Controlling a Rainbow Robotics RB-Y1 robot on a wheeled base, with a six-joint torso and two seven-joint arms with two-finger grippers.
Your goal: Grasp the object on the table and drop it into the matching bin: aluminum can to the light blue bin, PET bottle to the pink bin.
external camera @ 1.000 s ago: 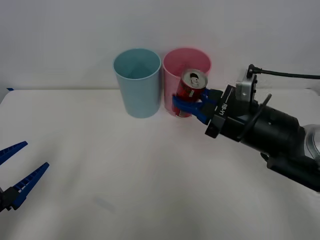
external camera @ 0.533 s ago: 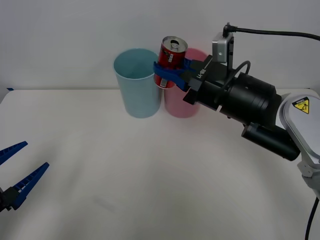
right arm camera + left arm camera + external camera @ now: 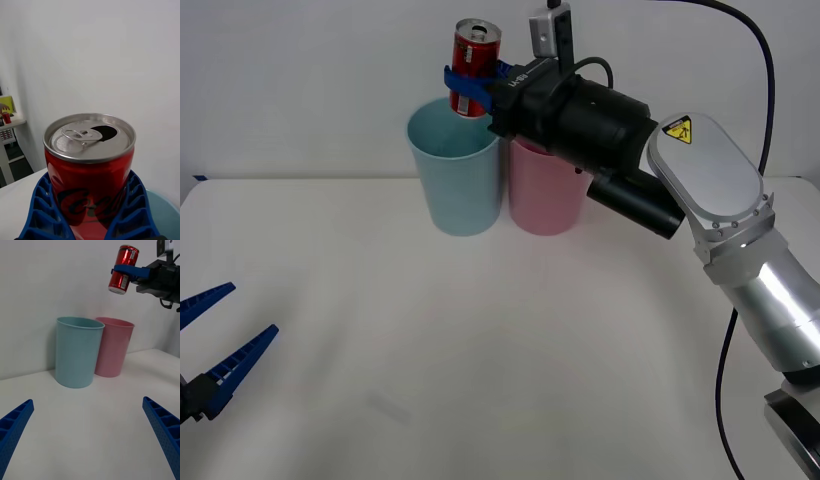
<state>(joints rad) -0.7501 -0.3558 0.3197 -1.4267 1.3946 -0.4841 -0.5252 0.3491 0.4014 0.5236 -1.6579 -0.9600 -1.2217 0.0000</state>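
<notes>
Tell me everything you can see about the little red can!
The aluminum can is small, shiny red with dark lettering, and has a silver top with a pull tab and an open drinking hole. It stands almost upright in the air, tilted slightly, well above the table. The right gripper is clamped around its lower half with blue ribbed fingers. Nothing else touches it. It hangs above the light blue bin, near the rim closest to the pink bin.

Looks like lab/test room: plain white wall, bare white table, side desk w/ clutter.
</notes>
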